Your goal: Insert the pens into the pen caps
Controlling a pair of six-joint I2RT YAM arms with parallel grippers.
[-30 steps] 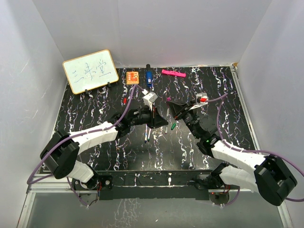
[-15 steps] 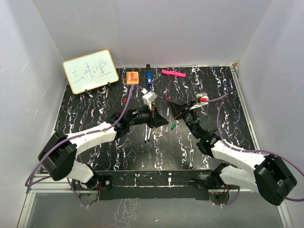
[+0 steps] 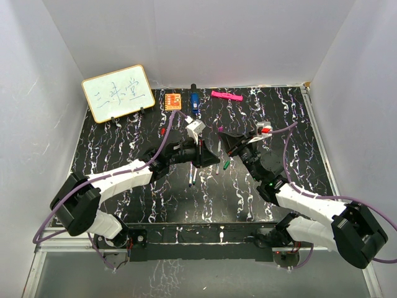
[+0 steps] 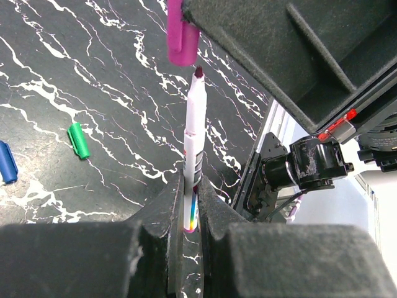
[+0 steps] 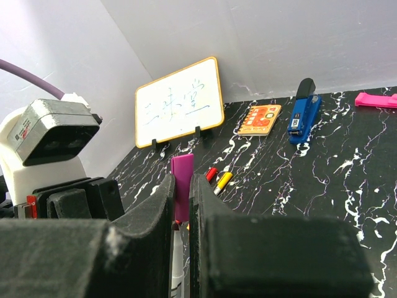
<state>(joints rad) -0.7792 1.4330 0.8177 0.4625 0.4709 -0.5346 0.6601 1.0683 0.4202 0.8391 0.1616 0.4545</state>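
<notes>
My left gripper (image 4: 191,186) is shut on a white-barrelled pen (image 4: 193,139) that stands up from its jaws, dark purple tip on top. My right gripper (image 5: 181,186) is shut on the purple pen cap (image 5: 182,177). That cap (image 4: 182,38) hangs just above the pen's tip and slightly to its left, with a small gap between them. From above, the two grippers (image 3: 209,159) (image 3: 228,144) meet at mid-table. A green cap (image 4: 78,140) and a blue cap (image 4: 6,162) lie on the mat. Two more pens (image 3: 191,176) lie below the left gripper. A red cap (image 5: 211,174) and a yellow cap (image 5: 224,180) lie side by side.
A whiteboard (image 3: 118,93) stands at the back left. An orange spiral notebook (image 3: 173,100), a blue stapler-like object (image 3: 194,101) and a flat pink clip-like object lie along the back of the black marbled mat (image 3: 124,130). White walls close in both sides.
The left arm has shifted slightly, bringing the pen a little nearer the cap. Both grips stay as they were.
</notes>
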